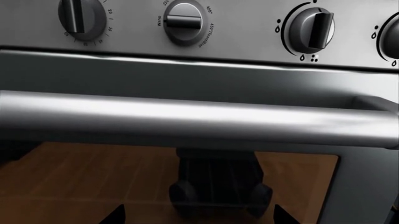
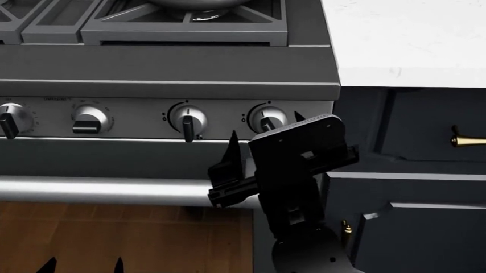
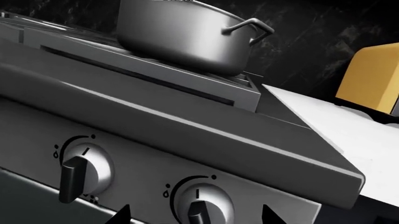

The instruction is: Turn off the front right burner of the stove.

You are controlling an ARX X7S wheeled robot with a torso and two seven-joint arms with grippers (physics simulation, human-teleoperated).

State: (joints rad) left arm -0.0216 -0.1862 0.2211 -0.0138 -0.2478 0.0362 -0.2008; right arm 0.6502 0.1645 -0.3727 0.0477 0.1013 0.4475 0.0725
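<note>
The stove fills the head view. A steel pot stands on the front right grate, and the burner shows only partly under it. The silver panel carries four knobs. My right gripper is open right in front of the rightmost knob. In the right wrist view that knob lies between my spread fingertips, which stand clear of it. My left gripper is open and empty, low before the oven door, and the left wrist view shows the same.
The thick steel oven handle runs across below the knob panel. The second knob from the right points down. A white counter lies right of the stove, with a yellow block on it. Below is a navy cabinet with brass handles.
</note>
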